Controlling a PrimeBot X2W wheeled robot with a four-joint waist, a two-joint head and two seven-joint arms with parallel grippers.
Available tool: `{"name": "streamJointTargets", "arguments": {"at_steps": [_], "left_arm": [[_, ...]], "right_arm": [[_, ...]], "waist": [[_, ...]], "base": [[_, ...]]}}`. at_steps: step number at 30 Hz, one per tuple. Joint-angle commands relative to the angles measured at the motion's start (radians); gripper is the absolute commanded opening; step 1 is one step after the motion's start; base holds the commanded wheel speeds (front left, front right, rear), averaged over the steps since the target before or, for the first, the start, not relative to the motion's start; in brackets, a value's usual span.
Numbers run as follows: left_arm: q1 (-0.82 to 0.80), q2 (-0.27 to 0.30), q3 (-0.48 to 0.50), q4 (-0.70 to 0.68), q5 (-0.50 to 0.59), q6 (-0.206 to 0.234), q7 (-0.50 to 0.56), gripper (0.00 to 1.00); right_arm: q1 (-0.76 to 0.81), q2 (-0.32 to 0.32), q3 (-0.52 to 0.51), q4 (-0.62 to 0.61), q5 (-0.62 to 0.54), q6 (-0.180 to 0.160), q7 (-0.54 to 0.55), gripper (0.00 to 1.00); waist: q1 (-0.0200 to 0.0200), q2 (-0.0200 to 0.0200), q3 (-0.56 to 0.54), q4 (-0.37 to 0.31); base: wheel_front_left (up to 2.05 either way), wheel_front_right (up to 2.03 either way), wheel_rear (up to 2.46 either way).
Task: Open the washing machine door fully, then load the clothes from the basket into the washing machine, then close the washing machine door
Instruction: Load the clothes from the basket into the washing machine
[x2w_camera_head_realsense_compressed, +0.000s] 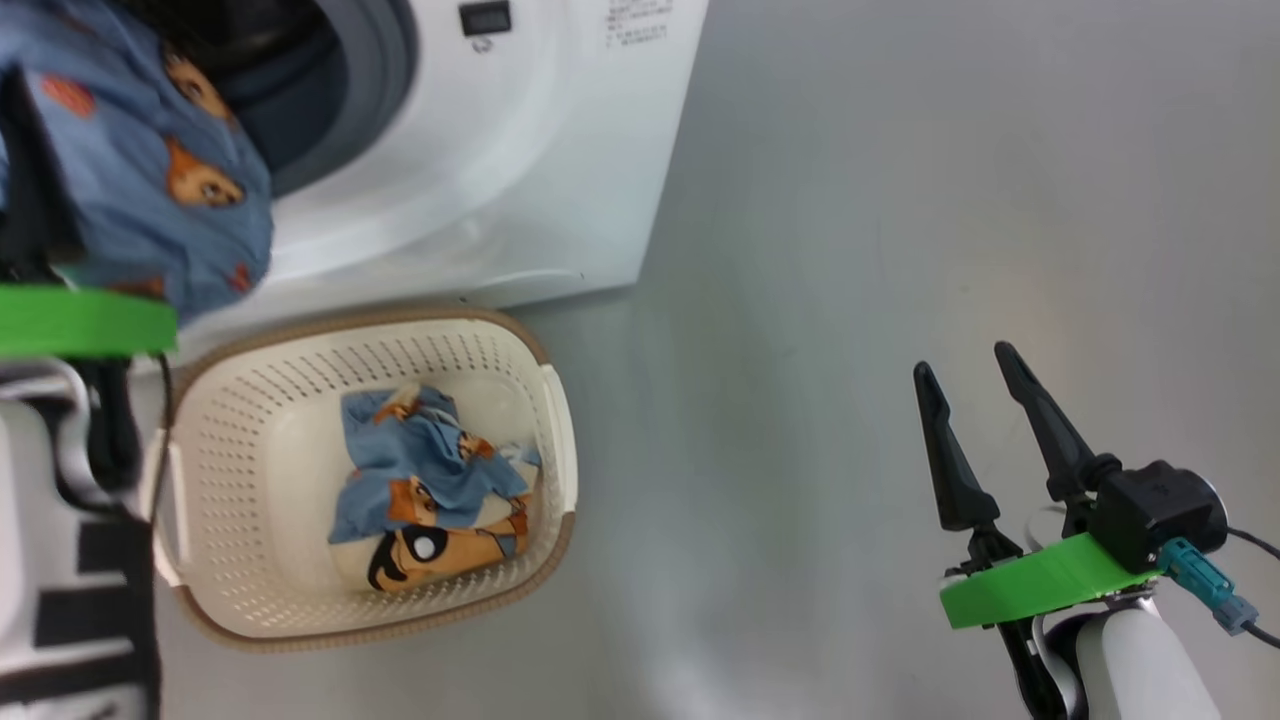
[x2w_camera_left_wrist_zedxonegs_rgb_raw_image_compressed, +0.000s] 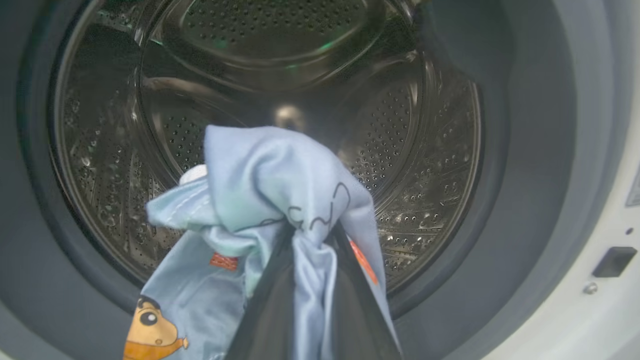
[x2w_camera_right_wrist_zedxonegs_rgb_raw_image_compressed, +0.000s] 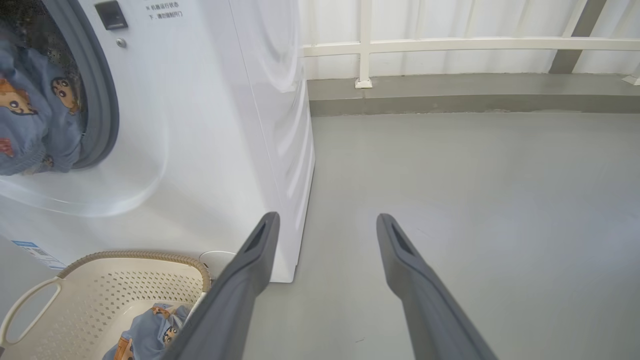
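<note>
The white washing machine (x2w_camera_head_realsense_compressed: 520, 150) stands open, and its door is out of view. My left gripper (x2w_camera_left_wrist_zedxonegs_rgb_raw_image_compressed: 305, 240) is shut on a light blue printed garment (x2w_camera_left_wrist_zedxonegs_rgb_raw_image_compressed: 280, 175) just in front of the steel drum (x2w_camera_left_wrist_zedxonegs_rgb_raw_image_compressed: 280, 75), inside the grey-blue gasket ring (x2w_camera_left_wrist_zedxonegs_rgb_raw_image_compressed: 525, 200). In the head view that garment (x2w_camera_head_realsense_compressed: 140, 160) hangs at the machine's mouth with a black finger showing against it. The cream basket (x2w_camera_head_realsense_compressed: 250, 470) sits on the floor below the opening, with more blue and orange-tan clothes (x2w_camera_head_realsense_compressed: 430, 480) in it. My right gripper (x2w_camera_head_realsense_compressed: 960, 358) is open and empty, well to the right over the floor.
Grey floor (x2w_camera_right_wrist_zedxonegs_rgb_raw_image_compressed: 475, 200) spreads to the right of the machine. A white railing (x2w_camera_right_wrist_zedxonegs_rgb_raw_image_compressed: 365, 47) on a low kerb runs along the far side. A blue label sticker (x2w_camera_right_wrist_zedxonegs_rgb_raw_image_compressed: 37, 252) marks the machine's lower front corner, just above the basket's rim (x2w_camera_right_wrist_zedxonegs_rgb_raw_image_compressed: 135, 256).
</note>
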Motion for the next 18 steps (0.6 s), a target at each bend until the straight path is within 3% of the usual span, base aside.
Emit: {"name": "streamJointTargets", "arguments": {"at_steps": [1, 13, 18], "left_arm": [[-0.026, 0.046, 0.022, -0.016, -0.004, -0.002, -0.005, 0.00], [-0.341, 0.196, -0.128, 0.256, -0.045, -0.002, -0.005, 0.00], [-0.477, 0.217, -0.199, 0.405, -0.083, -0.002, 0.032, 0.00]], "right_arm": [[-0.008, -0.002, 0.029, -0.027, 0.008, 0.002, -0.005, 1.00], [-0.050, -0.002, 0.062, -0.040, 0.047, 0.002, -0.005, 1.00], [-0.053, -0.002, 0.068, -0.035, 0.053, 0.002, -0.005, 1.00]], "waist": [[0.0000, 0.0000, 0.061, -0.036], [0.0000, 0.0000, 0.200, -0.069], [0.0000, 0.0000, 0.239, -0.072]], "base": [[0.00, 0.00, 0.00], [0.00, 0.00, 0.00], [0.00, 0.00, 0.00]]}}
